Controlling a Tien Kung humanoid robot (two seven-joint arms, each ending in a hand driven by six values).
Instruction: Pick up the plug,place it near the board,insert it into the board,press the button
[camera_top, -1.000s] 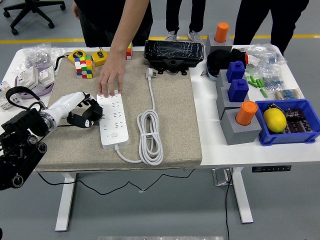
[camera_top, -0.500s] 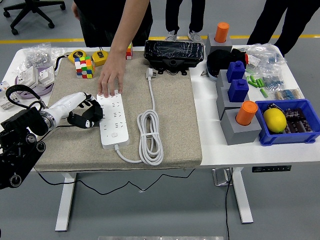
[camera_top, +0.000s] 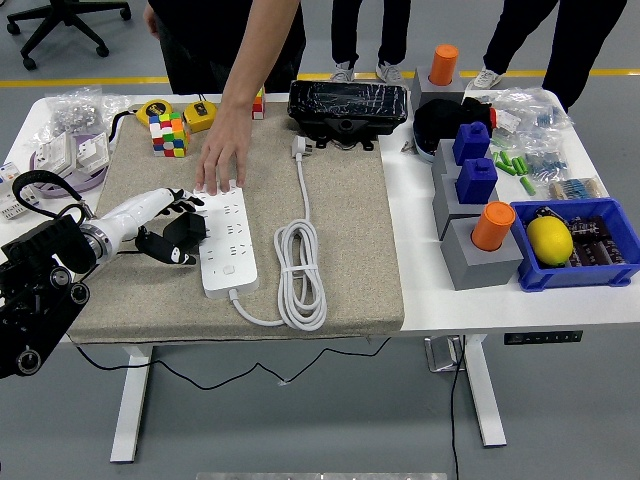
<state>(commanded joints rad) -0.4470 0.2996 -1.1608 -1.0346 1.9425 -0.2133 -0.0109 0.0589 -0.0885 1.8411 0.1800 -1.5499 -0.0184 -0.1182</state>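
The strip's own plug lies on the beige mat near the far edge, just in front of a black box, with its white cord running back toward the robot into a loose coil beside the power strip. The strip lies lengthwise on the mat, its sockets up. The black plug to be inserted is in the robot's left hand.

That hand comes in from the left and sits at the strip's left edge, touching or nearly touching its side about halfway along. Its fingers are bent loosely around the black plug; whether a fingertip rests on the strip itself is hard to tell. The right arm is not in view.

A person's hand reaches from the far side of the surface and lies flat on the far end of the strip, apparently steadying it.

Judging from this, the pick-up has happened, and the hand is beside the board with the plug. The risks follow from that. Bringing the plug to the sockets means working over the strip near the person's hand, so a collision is possible. A push from the left could slide the strip across the mat if the person lets go. The plug's cord may drag or snag when the plug is lifted, pulling it out of a light grasp. The plug is beside the strip, and a poor grasp would leave the pins misaligned with the sockets.
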